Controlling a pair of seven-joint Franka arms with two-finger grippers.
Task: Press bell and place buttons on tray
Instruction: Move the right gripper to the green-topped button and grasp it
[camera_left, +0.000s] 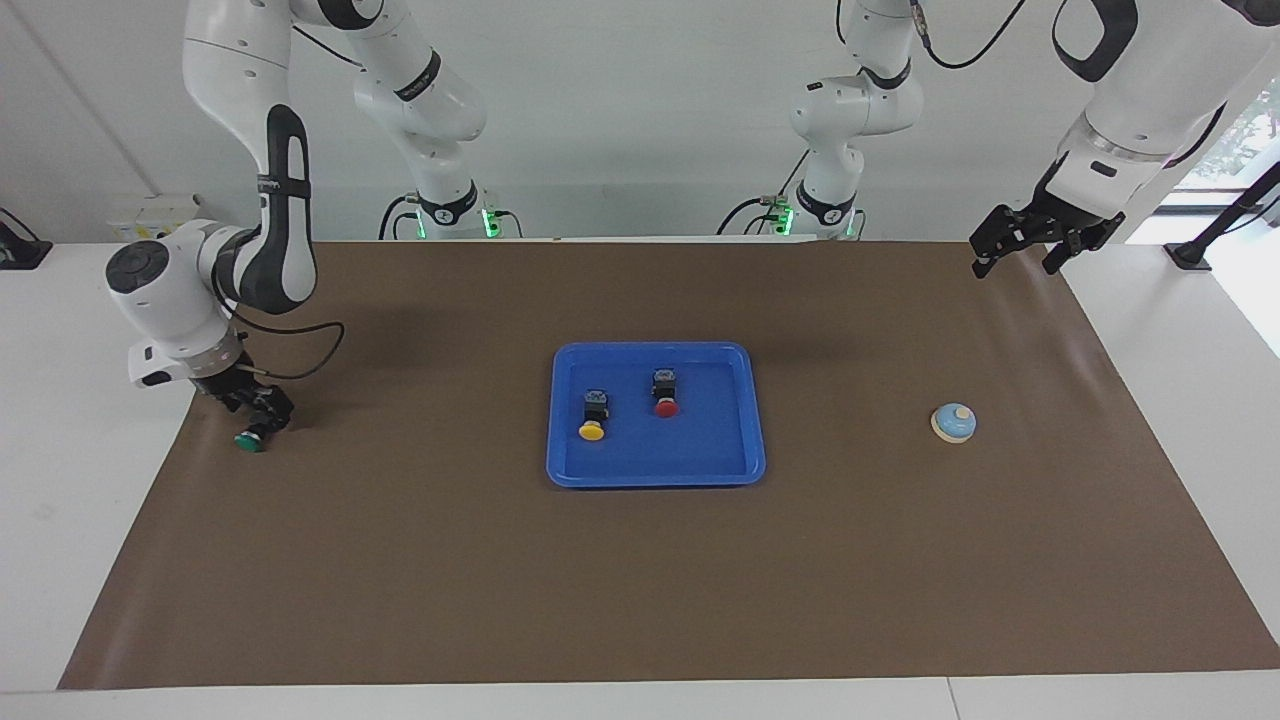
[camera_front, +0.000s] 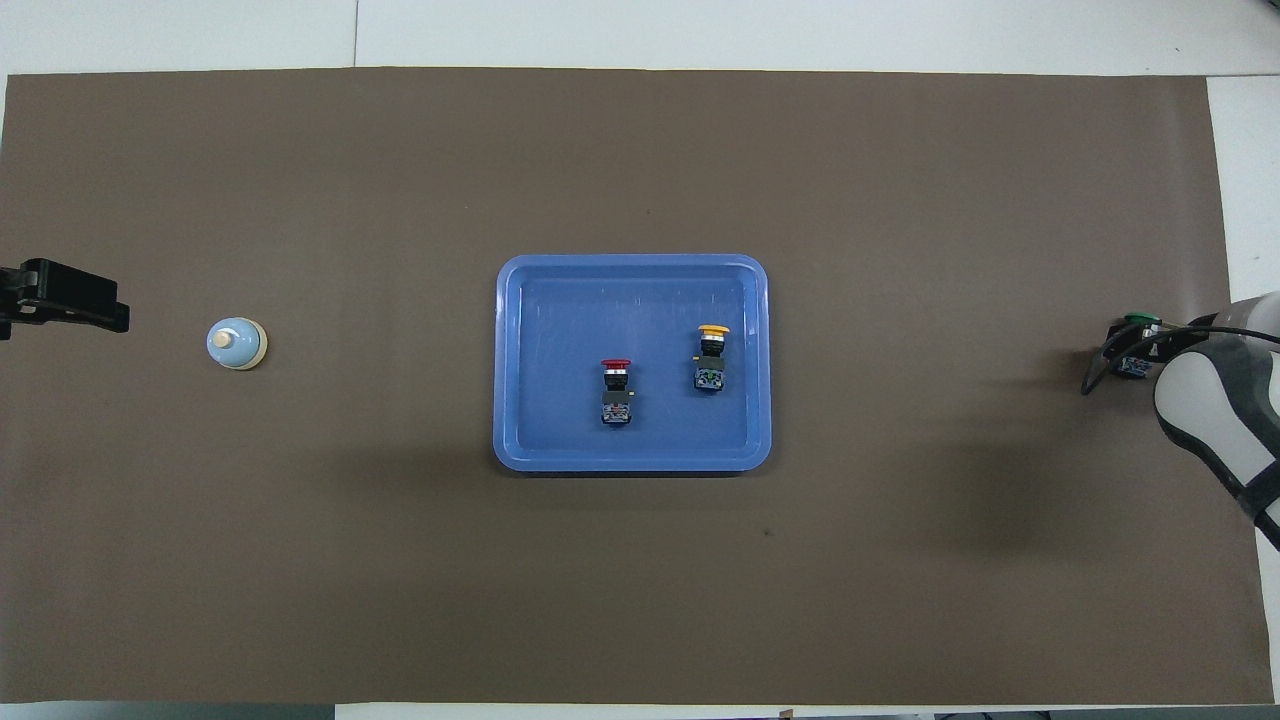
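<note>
- The right gripper (camera_left: 258, 408) is down at the black body of the green button (camera_left: 249, 440), which lies on its side on the brown mat (camera_left: 420, 560). In the facing view this is well out at nine o'clock from the tray (camera_left: 655, 478). Whether the gripper has closed on the button I cannot tell.
- The button is small and boxy with a round cap. A grip taken off-centre or across a corner would likely let it twist or squirt out sideways.
- It lies close to the mat's edge at the right arm's end of the tabletop (camera_left: 90, 480). A nudge toward nine o'clock could push it off the mat.
- If the lift starts before the hold is firm, the button probably drops and rolls on its cap.
- The yellow button (camera_left: 592, 430) and the red button (camera_left: 666, 407) already lie in the tray, at about eight and twelve o'clock of its middle. A low or careless release could knock either one, or leave the green one on the rim.
- The bell (camera_left: 954, 423) stands at three o'clock from the tray. The left gripper (camera_left: 1015, 262) waits open in the air toward one o'clock of it. An off-centre press on the knob may skid the bell rather than ring it.
</note>
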